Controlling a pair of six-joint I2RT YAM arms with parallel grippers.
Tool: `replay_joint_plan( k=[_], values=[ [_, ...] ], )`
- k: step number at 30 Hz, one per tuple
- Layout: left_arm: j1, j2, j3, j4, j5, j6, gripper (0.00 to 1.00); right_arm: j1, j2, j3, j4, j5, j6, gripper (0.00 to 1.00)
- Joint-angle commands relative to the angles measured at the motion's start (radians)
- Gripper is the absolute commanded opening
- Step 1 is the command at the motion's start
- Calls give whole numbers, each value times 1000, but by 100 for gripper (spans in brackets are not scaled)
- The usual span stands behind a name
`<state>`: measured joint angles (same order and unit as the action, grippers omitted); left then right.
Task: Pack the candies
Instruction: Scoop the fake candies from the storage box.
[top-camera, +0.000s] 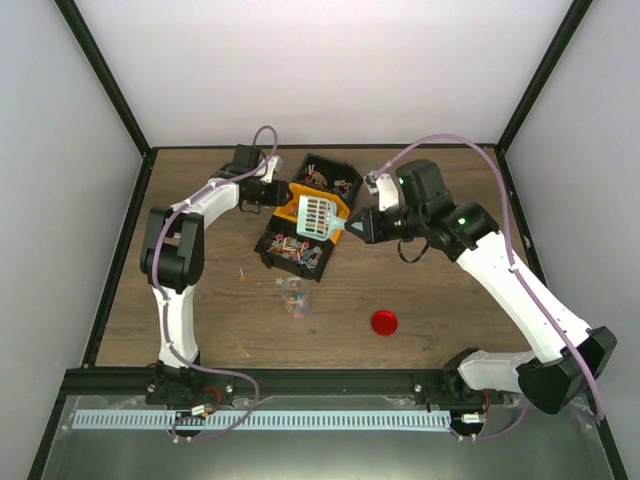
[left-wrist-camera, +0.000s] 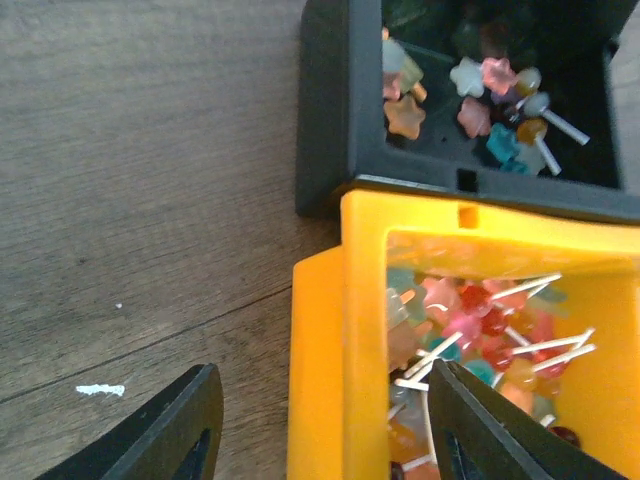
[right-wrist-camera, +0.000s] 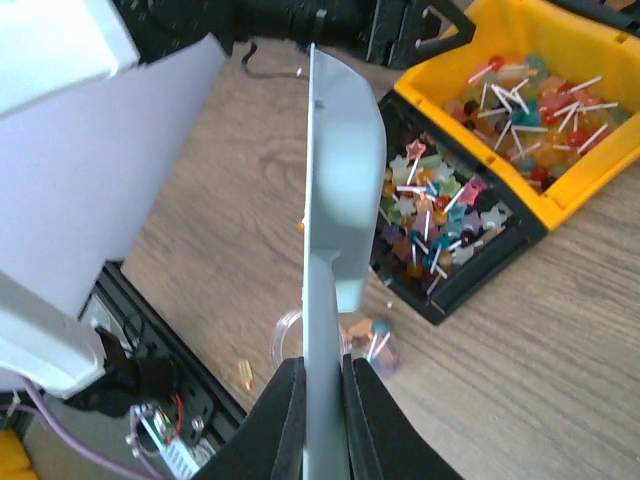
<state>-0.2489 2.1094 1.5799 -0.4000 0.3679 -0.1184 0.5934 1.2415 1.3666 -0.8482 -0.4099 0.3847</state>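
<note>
Nearest the lens, the R tool (right-wrist-camera: 325, 420) is seen clamped narrow on the handle of the teal scoop (right-wrist-camera: 335, 180), which is held edge-on; from above it is placed over the yellow bin (left-wrist-camera: 340, 330). Whether anything lies in the scoop cannot be told. The L tool (left-wrist-camera: 330, 440) is spread fairly wide astride that bin's wall, one finger (left-wrist-camera: 170, 435) outside over the desk (left-wrist-camera: 130, 200), the other inside. A gap is seen at each finger, so nothing is gripped.

3 bins are counted, close-packed in a row at desk ctr: 2 black bins (left-wrist-camera: 330, 120) w/ the yellow one betw. them. All 3 are loaded w/ candies (left-wrist-camera: 470, 320), star shapes on white sticks, mixed colours, too many to count.

1 clear cup (top-camera: 293, 293) is set near the front black bin (right-wrist-camera: 485, 272), apart from it, w/ a few candies inside. 1 red lid (top-camera: 384, 321) lies flat to the R of the cup, well apart. 1 stray candy (top-camera: 242, 273) is seen on bare desk L of the cup.
</note>
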Motion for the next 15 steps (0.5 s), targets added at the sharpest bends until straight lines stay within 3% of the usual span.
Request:
replay_joint_plan(
  k=[1,8,15],
  values=[
    [5,-91,-23,8,9,5,59,-58,69,43,118,-59,67,1],
    [5,-237,-100,42,-33,46,59,-162,162,49,280,-100,166,1],
    [-13,-426,-300,17,-162,153,56,-338,274,36,421,-267,228,1]
  ],
)
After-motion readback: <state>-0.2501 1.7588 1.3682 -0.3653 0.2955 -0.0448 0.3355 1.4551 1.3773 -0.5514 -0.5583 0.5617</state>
